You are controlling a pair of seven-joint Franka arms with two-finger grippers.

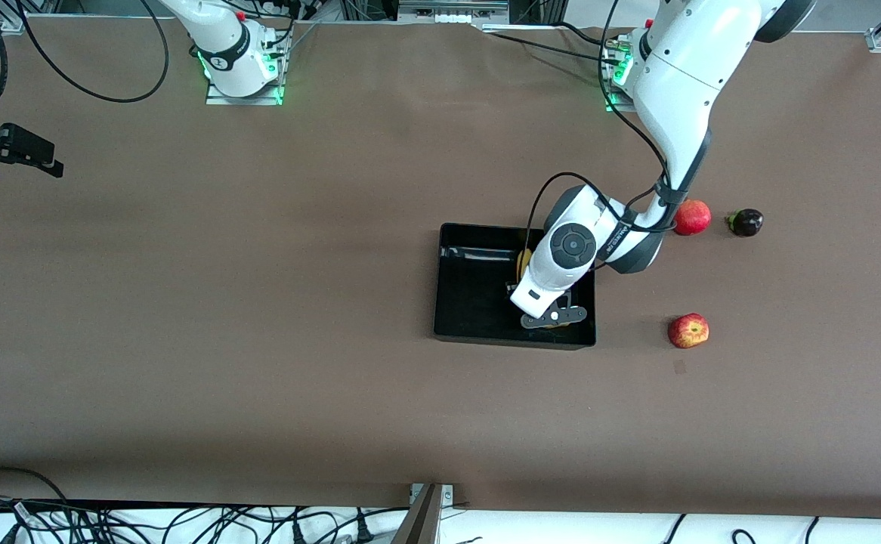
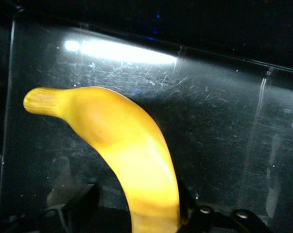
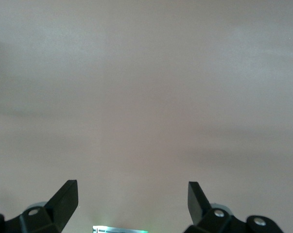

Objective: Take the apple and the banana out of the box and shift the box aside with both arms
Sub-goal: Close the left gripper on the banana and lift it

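- Front view: the left gripper (image 1: pixel 553 320) is lowered into the box (image 1: pixel 471 302), near the box's wall nearest the camera, over the banana (image 1: pixel 523 262). One apple (image 1: pixel 688 331) is counted on the table outside the box, one pomegranate (image 1: pixel 692 217), one dark fruit (image 1: pixel 746 222).
- Left wrist view: one banana (image 2: pixel 127 155) is flanked by the fingers (image 2: pixel 88 201); firm contact cannot be told. The squeeze should be finished before lifting.
- Right wrist view: the right gripper (image 3: pixel 131 201) is held wide over bare table, waiting.

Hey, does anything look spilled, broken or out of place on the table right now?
Nothing stands out. The apple sits on the table beside the box, the banana lies intact in the box between the left gripper's fingers, and the right gripper waits open.
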